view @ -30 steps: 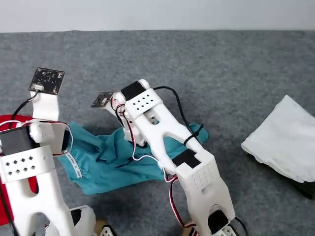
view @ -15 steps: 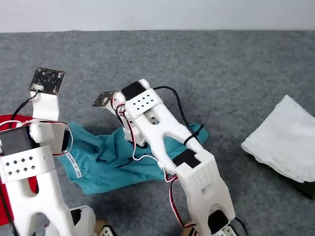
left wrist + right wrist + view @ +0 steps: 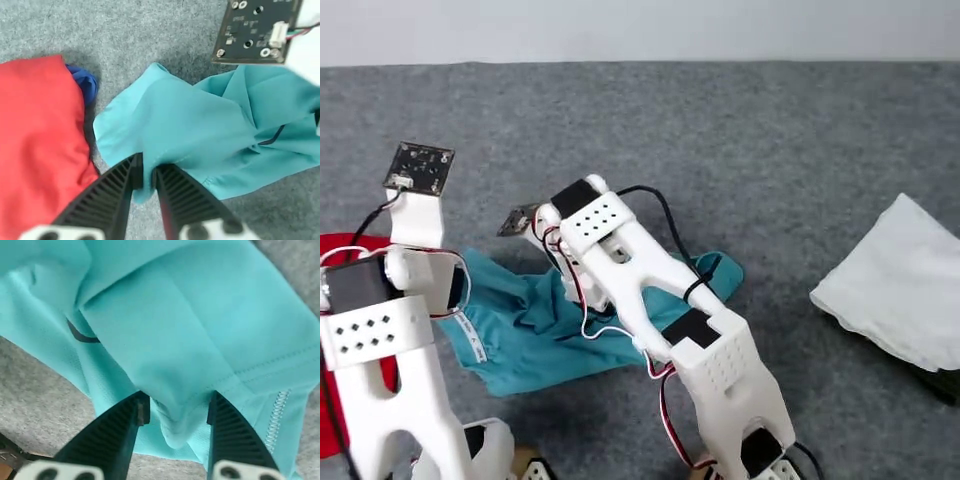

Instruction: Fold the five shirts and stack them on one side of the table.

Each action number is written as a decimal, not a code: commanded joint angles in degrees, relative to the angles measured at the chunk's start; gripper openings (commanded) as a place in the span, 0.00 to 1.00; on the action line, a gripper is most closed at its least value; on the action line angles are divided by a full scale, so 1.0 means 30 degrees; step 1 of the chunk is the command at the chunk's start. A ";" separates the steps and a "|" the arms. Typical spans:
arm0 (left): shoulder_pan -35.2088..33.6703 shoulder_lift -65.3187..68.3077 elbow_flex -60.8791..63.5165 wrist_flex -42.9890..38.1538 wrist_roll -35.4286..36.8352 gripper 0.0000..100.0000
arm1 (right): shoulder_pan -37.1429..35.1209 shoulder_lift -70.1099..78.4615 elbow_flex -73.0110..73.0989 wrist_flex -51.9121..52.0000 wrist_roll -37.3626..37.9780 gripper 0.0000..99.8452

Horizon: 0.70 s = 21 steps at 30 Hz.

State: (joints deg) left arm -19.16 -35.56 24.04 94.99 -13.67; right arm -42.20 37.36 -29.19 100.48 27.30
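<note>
A crumpled teal shirt [image 3: 535,335] lies on the grey table between the two arms. My left gripper [image 3: 145,176] is shut on the teal shirt's edge [image 3: 190,125], close to the red shirt [image 3: 40,140]. My right gripper [image 3: 175,410] stands open over the teal shirt [image 3: 190,315], its fingers pressed down on the cloth with a raised fold between them. In the high view the left arm [image 3: 380,330] stands at the shirt's left end and the right arm [image 3: 640,290] reaches over its middle. A folded white shirt [image 3: 900,285] lies at the far right.
A blue garment [image 3: 85,82] peeks from under the red shirt [image 3: 340,250] at the left edge. A dark item [image 3: 945,385] shows beneath the white shirt. The right arm's camera board [image 3: 255,30] hangs close to the left gripper. Bare grey table [image 3: 720,140] stretches behind the arms.
The right arm has shifted left over the teal shirt. The left arm has edged slightly, and the cloth near it has shifted a little.
</note>
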 commanded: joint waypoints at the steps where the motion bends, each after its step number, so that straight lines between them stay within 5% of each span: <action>1: 0.0117 -0.0088 -0.0044 -0.0498 0.0059 0.01 | -0.0073 -0.0484 -0.0117 0.0747 -0.0088 0.14; 7: 0.0117 -0.0088 -0.0044 -0.0498 0.0059 0.01 | 0.0513 -0.0484 -0.0088 0.0747 0.1377 0.04; 21: 0.0117 -0.0088 -0.0044 -0.0498 0.0059 0.01 | 0.1978 -0.4762 -0.0205 0.0777 0.2696 0.01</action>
State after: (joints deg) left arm -19.16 -35.56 24.04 94.64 -13.67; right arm -37.36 30.24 -29.19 100.48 34.86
